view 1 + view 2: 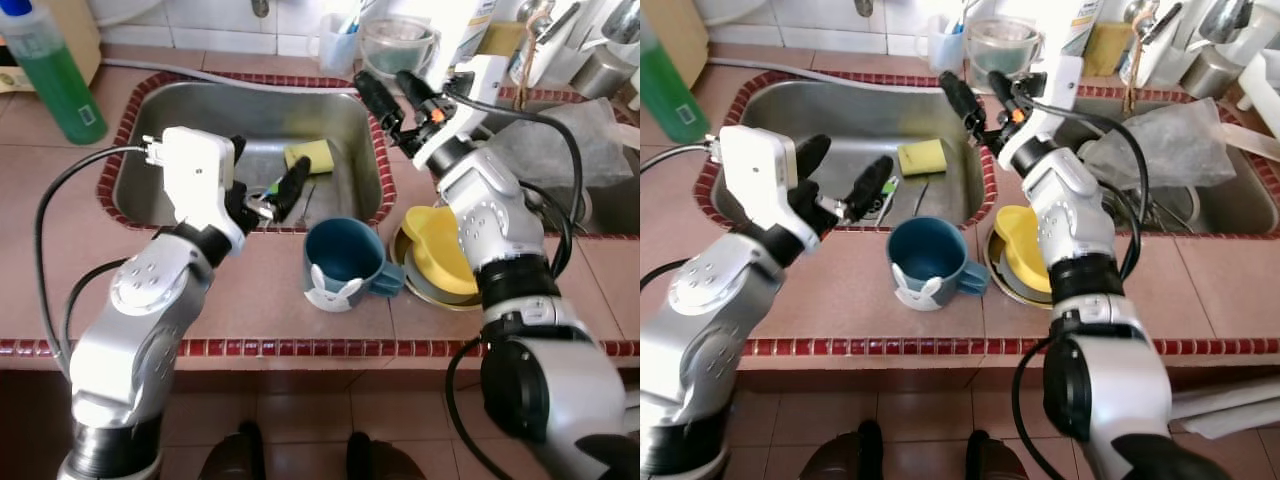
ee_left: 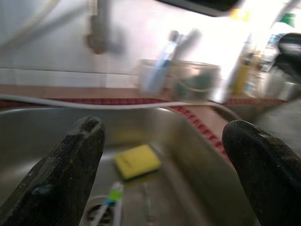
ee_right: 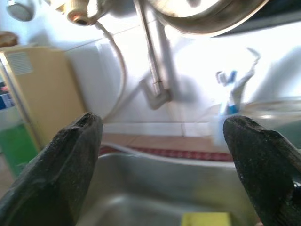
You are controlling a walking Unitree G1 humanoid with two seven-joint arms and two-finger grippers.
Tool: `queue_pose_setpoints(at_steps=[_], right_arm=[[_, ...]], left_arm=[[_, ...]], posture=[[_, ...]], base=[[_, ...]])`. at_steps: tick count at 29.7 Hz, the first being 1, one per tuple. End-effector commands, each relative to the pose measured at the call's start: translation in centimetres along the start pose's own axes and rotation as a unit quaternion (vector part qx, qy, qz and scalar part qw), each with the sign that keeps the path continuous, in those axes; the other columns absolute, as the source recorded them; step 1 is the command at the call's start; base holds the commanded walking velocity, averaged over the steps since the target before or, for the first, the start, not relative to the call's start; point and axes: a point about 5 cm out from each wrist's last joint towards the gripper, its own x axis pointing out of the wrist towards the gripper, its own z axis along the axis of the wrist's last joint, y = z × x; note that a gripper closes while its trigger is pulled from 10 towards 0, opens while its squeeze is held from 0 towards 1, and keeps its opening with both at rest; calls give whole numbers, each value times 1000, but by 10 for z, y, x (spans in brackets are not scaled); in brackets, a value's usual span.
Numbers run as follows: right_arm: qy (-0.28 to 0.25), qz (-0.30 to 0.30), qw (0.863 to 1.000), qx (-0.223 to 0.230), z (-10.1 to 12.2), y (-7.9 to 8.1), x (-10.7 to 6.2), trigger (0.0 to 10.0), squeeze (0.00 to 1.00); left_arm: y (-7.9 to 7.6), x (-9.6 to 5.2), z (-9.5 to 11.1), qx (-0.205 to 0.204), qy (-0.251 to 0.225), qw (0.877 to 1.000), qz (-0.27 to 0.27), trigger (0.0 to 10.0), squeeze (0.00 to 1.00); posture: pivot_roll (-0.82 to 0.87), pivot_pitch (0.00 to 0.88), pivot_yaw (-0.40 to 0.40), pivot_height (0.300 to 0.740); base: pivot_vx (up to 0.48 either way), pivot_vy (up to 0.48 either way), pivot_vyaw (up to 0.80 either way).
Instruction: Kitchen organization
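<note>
Both the left gripper point(image 1: 840, 180) and right gripper point(image 1: 392, 92) are held spread above the stainless steel sink point(image 1: 200, 110); the yellow rectangular sponge point(image 1: 309, 155) lies on the sink floor.

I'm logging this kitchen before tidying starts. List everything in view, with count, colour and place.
Sink: one, steel, set in the tiled counter.
Sponge: one, yellow, on the sink floor.
Brush: one, green-tipped, near the drain.
Mug: one, blue with a white rabbit shape, on the counter before the sink.
Jug: one, yellow, lying in a metal bowl right of the mug.
Soap bottle: one, green, far left of the counter.
Plastic bag: one, clear, over the right-hand basin.
Glass container: one, clear, behind the sink.
Left tool: black fingers, open, over the sink's front edge.
Right tool: black fingers, open, above the sink's right rim.
</note>
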Motion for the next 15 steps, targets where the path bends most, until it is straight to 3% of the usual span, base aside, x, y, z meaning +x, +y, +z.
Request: queue_pose_setpoints(at_steps=[1, 8, 12, 15], right_arm=[[-33, -17, 999, -27, 13, -3, -3, 10000, 0], [-74, -77, 987, -121, 19, 4, -28, 10000, 0], [-75, -100, 983, -133, 17, 4, -37, 10000, 0], [-79, -117, 978, -152, 17, 6, -46, 10000, 0]], left_arm=[[3, 3, -1, 2, -1, 1000, 17, 10000, 0], [13, 5, -8, -36, -13, 998, 46, 10000, 0], [16, 3, -11, -20, -22, 998, 60, 10000, 0], [18, 0, -17, -33, -17, 997, 66, 10000, 0]], posture=[[29, 160, -76, 740], [8, 105, -63, 740], [-9, 87, -53, 740], [-28, 71, -41, 740]], base=[[0, 0, 0], [0, 0, 0], [0, 0, 0], [0, 0, 0]])
